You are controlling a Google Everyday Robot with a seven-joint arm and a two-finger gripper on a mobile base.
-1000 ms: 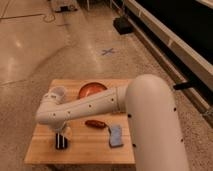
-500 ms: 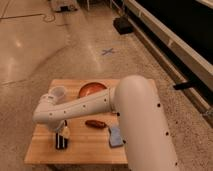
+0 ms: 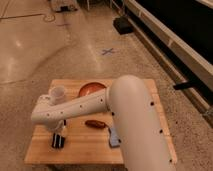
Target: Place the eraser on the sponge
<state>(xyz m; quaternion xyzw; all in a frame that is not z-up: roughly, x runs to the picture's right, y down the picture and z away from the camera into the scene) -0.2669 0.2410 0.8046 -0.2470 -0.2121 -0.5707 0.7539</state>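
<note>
The eraser [image 3: 58,141], a black block with a pale stripe, stands on the wooden table [image 3: 80,150] near its front left corner. My gripper [image 3: 60,129] hangs from the white wrist directly over the eraser and seems to reach its top. The sponge [image 3: 113,136], a blue-grey pad, lies right of the table's middle. Its right side is hidden behind my thick white arm [image 3: 135,125].
A dark red-brown oval object [image 3: 95,123] lies between the eraser and the sponge. A red bowl [image 3: 91,90] and a white cup [image 3: 58,93] sit toward the back of the table. A dark box [image 3: 122,25] stands on the floor far behind.
My arm's elbow has swung forward and left, covering more of the sponge and the table's right half. The gripper stays over the eraser, which has moved slightly left.
</note>
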